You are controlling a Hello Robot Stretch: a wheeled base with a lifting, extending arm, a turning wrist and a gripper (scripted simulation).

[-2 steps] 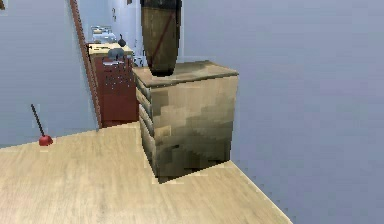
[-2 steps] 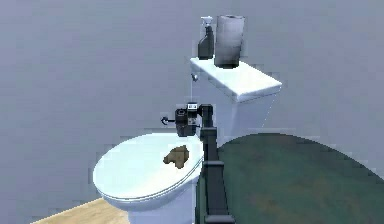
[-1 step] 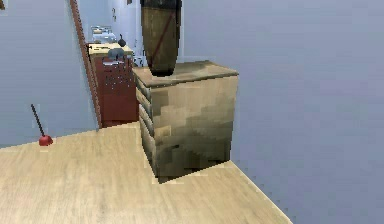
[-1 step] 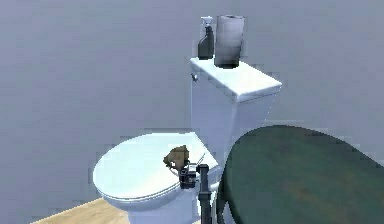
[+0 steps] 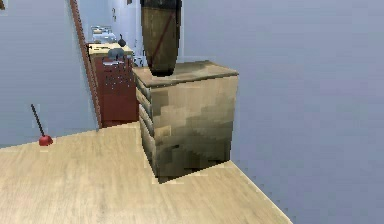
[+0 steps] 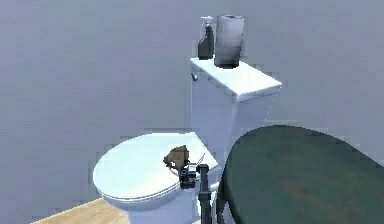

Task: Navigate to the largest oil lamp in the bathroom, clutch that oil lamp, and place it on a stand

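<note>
- Roughly midway, I'd judge: I'm at the toilet (image 6: 215, 110), so the drive looks done. Lifting and placing on a stand are left.
- The gripper (image 6: 188, 170) is at a small brown lump (image 6: 179, 155) lying on the toilet's closed lid, likely the oil lamp. I can't tell whether the fingers have it or are free.
- Lump looks squat, tan-brown and irregular.
- Wooden chest (image 5: 190, 110) ahead, with a dark vessel (image 5: 160, 38) on top, might serve as the stand.
</note>
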